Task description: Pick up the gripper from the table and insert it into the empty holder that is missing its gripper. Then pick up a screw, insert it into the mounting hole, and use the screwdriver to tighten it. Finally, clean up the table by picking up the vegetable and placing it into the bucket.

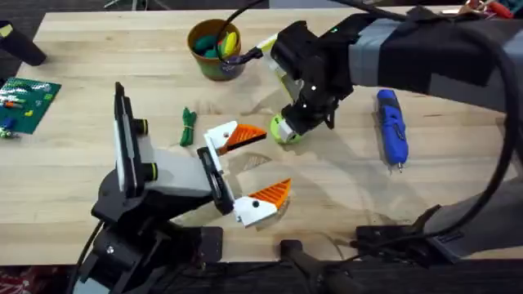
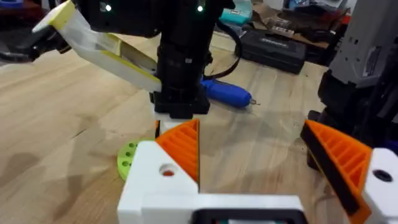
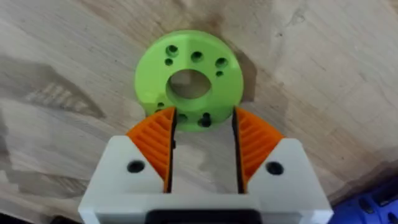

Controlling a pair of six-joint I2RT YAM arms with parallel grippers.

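We look down on a light wooden table (image 1: 73,175) that spans the overhead view. We can read no brand, label or writing on anything here.

The right arm, the largest thing, reaches in from the 3 o'clock edge toward the middle. Its right gripper (image 3: 202,132) points straight down at a lime-green disc with holes (image 3: 189,79) near the centre of the table. The orange pads (image 3: 155,149) stand a little apart with one edge of the disc's rim between them; we cannot tell whether they touch it.

The left arm rises from about 7 o'clock. Its left gripper (image 1: 255,166) hovers just toward 6 o'clock of the disc, fingers spread wide and holding nothing.

A flat green brick baseplate (image 1: 29,102) with small pieces on it lies at the 9 o'clock edge.

The bucket (image 1: 216,47), yellow-orange with a green lower band, stands at 12 o'clock, well apart from both grippers, with coloured toys inside.

The screwdriver (image 1: 392,126), slim and blue, lies flat on the table toward 3 o'clock. Its long axis runs from 12 to 6 o'clock, with the thin metal bit pointing to 6.

The vegetable (image 1: 188,126), small and dark green, lies on the table toward 9 o'clock of the disc, its long axis also running roughly from 12 to 6 o'clock.
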